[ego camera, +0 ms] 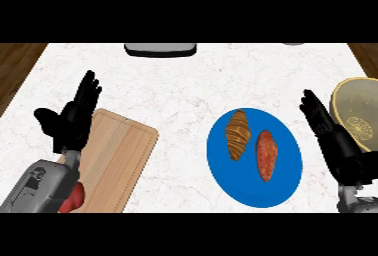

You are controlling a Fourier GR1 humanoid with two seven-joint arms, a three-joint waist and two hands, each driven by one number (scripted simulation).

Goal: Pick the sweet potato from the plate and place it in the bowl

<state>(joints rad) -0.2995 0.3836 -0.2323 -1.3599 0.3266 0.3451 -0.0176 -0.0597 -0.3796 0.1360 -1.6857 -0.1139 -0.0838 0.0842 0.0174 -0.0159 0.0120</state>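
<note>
An orange-red sweet potato (266, 155) lies lengthwise on the right half of a blue plate (221, 150), beside a brown croissant (237, 134) on the plate's left. A tan bowl (347, 100) with a patterned inside sits at the right edge, partly cut off by the frame. My right hand (334, 137) stands open between the plate and the bowl, fingers straight and pointing away, touching neither. At the left my left hand (70, 117) rests open with fingers up, over the far left corner of a cutting board.
A wooden cutting board (114, 157) lies at the lower left, with a red object (72, 200) partly hidden under my left forearm. A dark grey object (161, 49) sits at the far edge of the white marble counter (177, 95).
</note>
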